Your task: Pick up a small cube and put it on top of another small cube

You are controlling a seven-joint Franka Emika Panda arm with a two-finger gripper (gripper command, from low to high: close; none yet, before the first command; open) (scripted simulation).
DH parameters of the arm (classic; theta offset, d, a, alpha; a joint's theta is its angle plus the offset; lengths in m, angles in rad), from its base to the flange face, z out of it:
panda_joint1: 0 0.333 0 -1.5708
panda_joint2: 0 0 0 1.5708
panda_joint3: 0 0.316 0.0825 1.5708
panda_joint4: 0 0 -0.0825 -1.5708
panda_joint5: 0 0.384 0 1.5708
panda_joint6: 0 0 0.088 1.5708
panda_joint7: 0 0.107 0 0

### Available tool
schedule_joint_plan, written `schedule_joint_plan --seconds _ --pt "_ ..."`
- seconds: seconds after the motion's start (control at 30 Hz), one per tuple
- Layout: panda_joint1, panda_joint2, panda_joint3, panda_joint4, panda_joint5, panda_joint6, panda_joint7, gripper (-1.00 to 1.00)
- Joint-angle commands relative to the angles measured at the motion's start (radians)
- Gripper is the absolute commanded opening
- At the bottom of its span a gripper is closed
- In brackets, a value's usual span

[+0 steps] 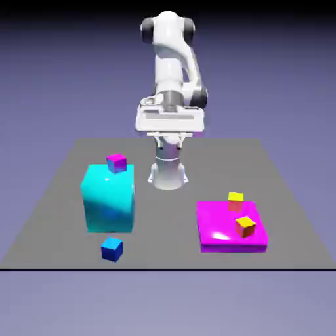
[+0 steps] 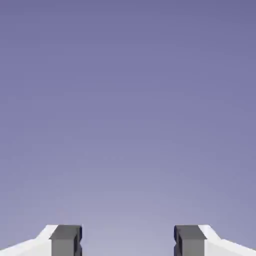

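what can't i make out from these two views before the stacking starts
- Hand view: only backdrop between the open gripper fingertips; no cube or table in frame.
- Exterior view: magenta-topped cube sits on or behind the cyan block; cannot tell which.
- Exterior view: blue cube far faces hidden.

White arm (image 1: pixel 172 72) folded upright on the table — gripper (image 2: pixel 128 241) raised, jaws parted, nothing between grey fingertips (image 2: pixel 66 240).

No readable text, no labels, no brands, no numbers, no signs anywhere
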Motion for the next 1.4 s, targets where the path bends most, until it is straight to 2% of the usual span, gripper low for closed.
schedule_joint_plan --seconds 0.0,0.8,0.87,1.03,1.07,1.23,1.37 --pt "-0.003 0.036 -0.011 0.022 0.007 -0.021 -0.003 0.0" --pt "-0.067 0.906 -0.279 0.559 0.174 -0.533 -0.079 0.0" --pt "-0.068 0.917 -0.283 0.566 0.176 -0.54 -0.08 0.0" --pt "-0.114 1.073 -0.22 0.578 0.244 -0.399 -0.127 0.0" --pt "-0.114 1.073 -0.22 0.578 0.244 -0.399 -0.127 -1.0" --pt "-0.071 0.928 -0.278 0.566 0.181 -0.53 -0.083 -1.0" --pt "-0.12 0.783 -0.264 0.519 0.146 -0.622 -0.011 -1.0"
